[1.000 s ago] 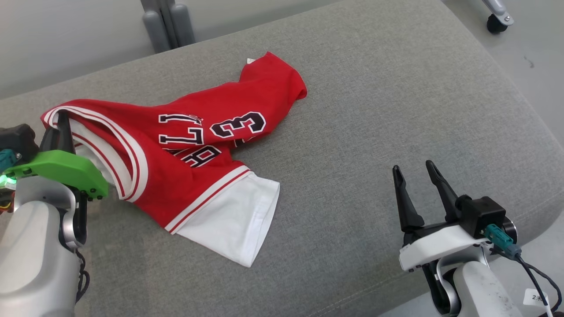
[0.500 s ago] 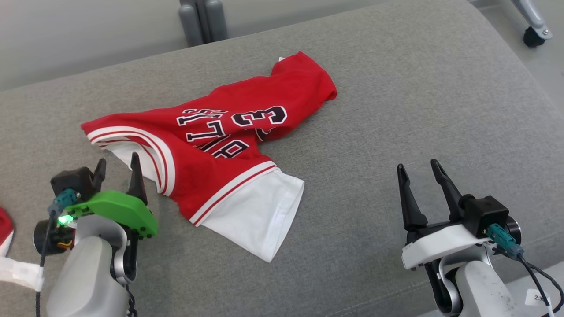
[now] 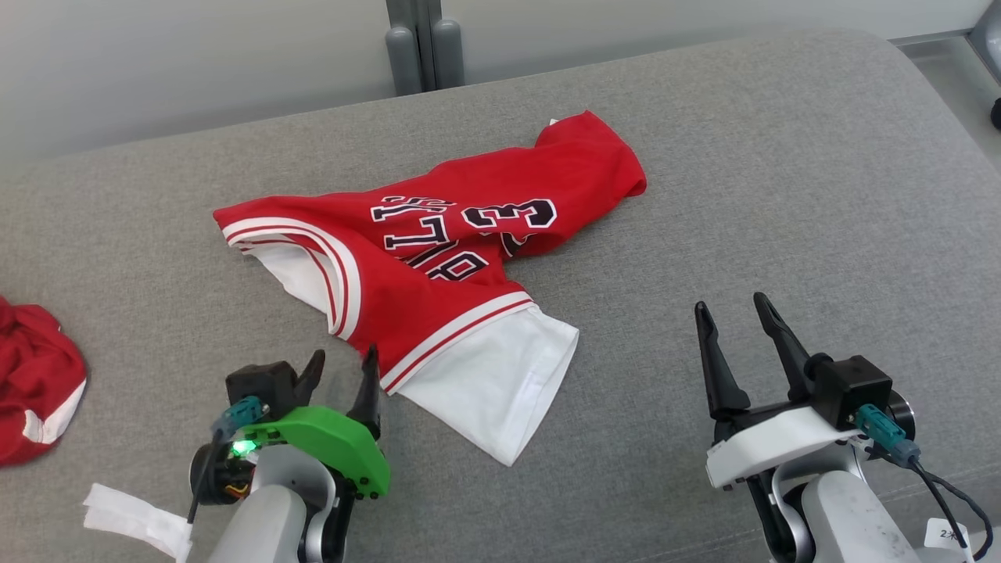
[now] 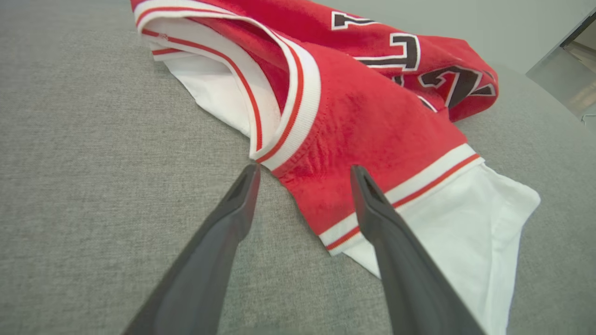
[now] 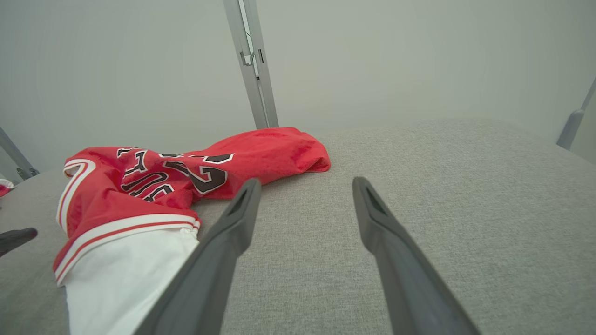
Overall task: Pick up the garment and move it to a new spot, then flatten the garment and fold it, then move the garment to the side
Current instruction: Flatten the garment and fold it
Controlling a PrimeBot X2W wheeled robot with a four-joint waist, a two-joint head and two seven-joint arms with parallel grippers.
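The garment (image 3: 438, 266) is a red jersey with black-and-white letters and white sleeves, lying crumpled in the middle of the grey cushion (image 3: 782, 156). My left gripper (image 3: 344, 356) stands open just in front of its near edge, holding nothing. In the left wrist view the garment (image 4: 372, 121) lies just beyond the open left gripper (image 4: 305, 168), and its striped trim comes to a point between the fingertips. My right gripper (image 3: 730, 303) is open over bare cushion to the right. The right wrist view shows the right gripper (image 5: 306, 181) open, with the garment (image 5: 139, 186) off to its left.
A second red cloth (image 3: 35, 375) lies at the cushion's far left. A white scrap (image 3: 133, 516) sits by the front edge near my left arm. Grey posts (image 3: 422, 47) stand behind the cushion. The cushion's right half is bare.
My left gripper opened, let go of the garment's striped left edge and drew back toward the cushion's front. The head camera turned, shifting the whole picture rightward. The right gripper moved a short way at the same height.
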